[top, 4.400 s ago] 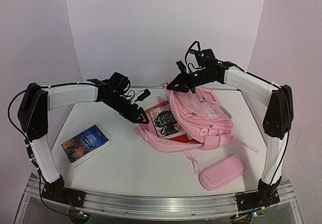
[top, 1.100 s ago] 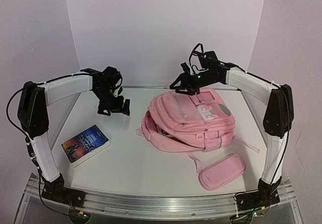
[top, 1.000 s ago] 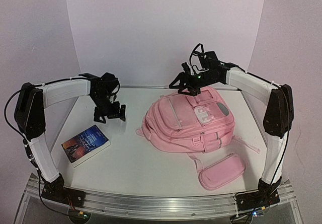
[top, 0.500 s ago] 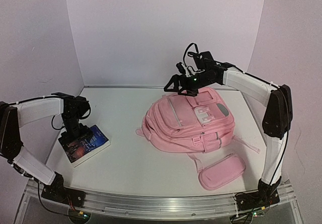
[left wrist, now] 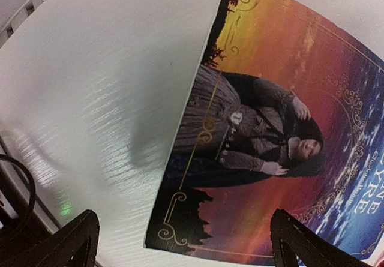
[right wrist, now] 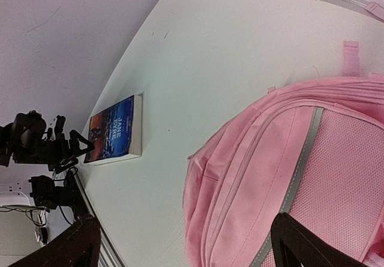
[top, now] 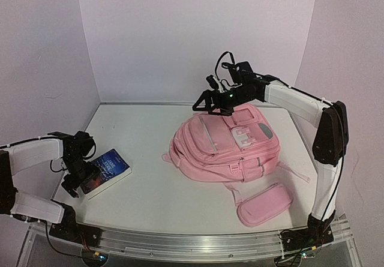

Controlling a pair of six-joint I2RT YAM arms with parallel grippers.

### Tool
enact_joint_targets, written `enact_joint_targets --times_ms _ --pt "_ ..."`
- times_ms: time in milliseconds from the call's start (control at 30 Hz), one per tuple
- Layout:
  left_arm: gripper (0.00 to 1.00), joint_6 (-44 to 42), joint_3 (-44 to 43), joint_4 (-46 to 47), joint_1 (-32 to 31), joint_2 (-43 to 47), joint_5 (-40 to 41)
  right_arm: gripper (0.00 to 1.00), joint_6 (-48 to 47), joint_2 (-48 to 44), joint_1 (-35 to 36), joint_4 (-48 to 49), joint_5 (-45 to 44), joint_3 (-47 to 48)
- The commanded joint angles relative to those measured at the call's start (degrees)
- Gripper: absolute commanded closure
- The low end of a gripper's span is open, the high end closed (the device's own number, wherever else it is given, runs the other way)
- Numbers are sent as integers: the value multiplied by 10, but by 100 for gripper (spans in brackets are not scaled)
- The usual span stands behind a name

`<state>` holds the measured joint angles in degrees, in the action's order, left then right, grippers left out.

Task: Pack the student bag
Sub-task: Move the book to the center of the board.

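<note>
1. The student bag (top: 228,144) lies flat on the white desk (top: 150,189), right of the middle, with its front pockets facing up.
2. The right claw (top: 211,108) hangs over the bag's far edge, just above the fabric. We cannot tell whether a fingertip brushes it.
3. Its jaws stand wide apart and nothing is between them. In the right wrist view the bag fills the lower right corner below the fingers, with a grey stripe (right wrist: 300,159) running down it.
4. The left claw (top: 78,180) is well apart from the bag, low at the desk's left near side.
5. Its jaws are also spread wide. In the left wrist view they sit to either side of one corner of the Jane Eyre book (top: 108,168), which lies flat with its cover up. We cannot tell whether the fingers touch it, and nothing is held.
6. The bag's white clasp (top: 243,136) shows on its front. A strap (top: 231,192) trails from it towards the near edge.
7. The pink pencil case (top: 264,204) lies on the desk near the bag's near right corner, just beside that strap.
8. We count one bag, one book, one pencil case, two arms and two claws.
</note>
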<state>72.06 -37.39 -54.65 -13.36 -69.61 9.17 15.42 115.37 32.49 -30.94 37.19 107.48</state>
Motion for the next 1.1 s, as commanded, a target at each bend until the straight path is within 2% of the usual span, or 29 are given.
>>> enact_joint_targets --times_ms 0,133,300,400,500,600,733,1067 --pt "0 -30 12 142 4 -19 -10 2 -8 -24 -2 4 21 10" --pt "0 -78 -19 231 -10 -73 -65 2 -12 -28 -2 2 26 5" --pt "0 -90 -88 313 -88 -164 -121 2 -12 -26 0 4 26 3" --pt "0 -117 -157 332 -128 -218 -161 2 -13 -20 7 4 26 8" --pt "0 -142 -198 346 -127 -205 -177 2 -14 -14 19 4 26 14" --pt "0 -177 -244 308 -68 -194 -181 2 -16 -9 39 4 16 16" --pt "0 -269 -344 224 -8 -251 -177 4 -10 8 72 11 -2 18" --pt "0 -399 -568 116 18 -486 -182 8 37 123 119 46 -41 123"
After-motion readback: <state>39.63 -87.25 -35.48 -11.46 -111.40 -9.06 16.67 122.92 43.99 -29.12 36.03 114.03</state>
